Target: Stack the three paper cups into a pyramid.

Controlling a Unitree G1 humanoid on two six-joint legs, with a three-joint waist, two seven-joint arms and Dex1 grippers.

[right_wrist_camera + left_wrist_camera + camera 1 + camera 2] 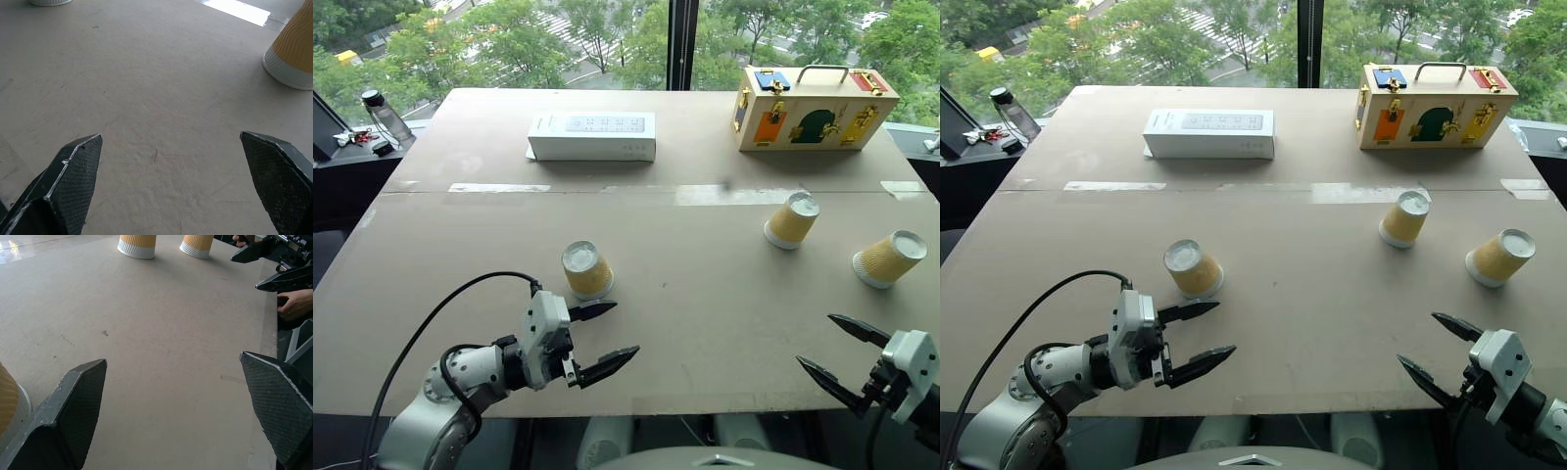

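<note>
Three paper cups [586,270] [792,220] [890,258] stand inverted and apart on the surface [705,294], long axes upright, bases upward. Left gripper [603,339] and right gripper [842,354] spread wide, empty.

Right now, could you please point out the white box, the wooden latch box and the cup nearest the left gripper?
White box [592,136], left eye view, on its top face.
Wooden latch box [815,110], left eye view, on its front panel.
Nearest cup [586,271], left eye view, on its ribbed sleeve.
</note>
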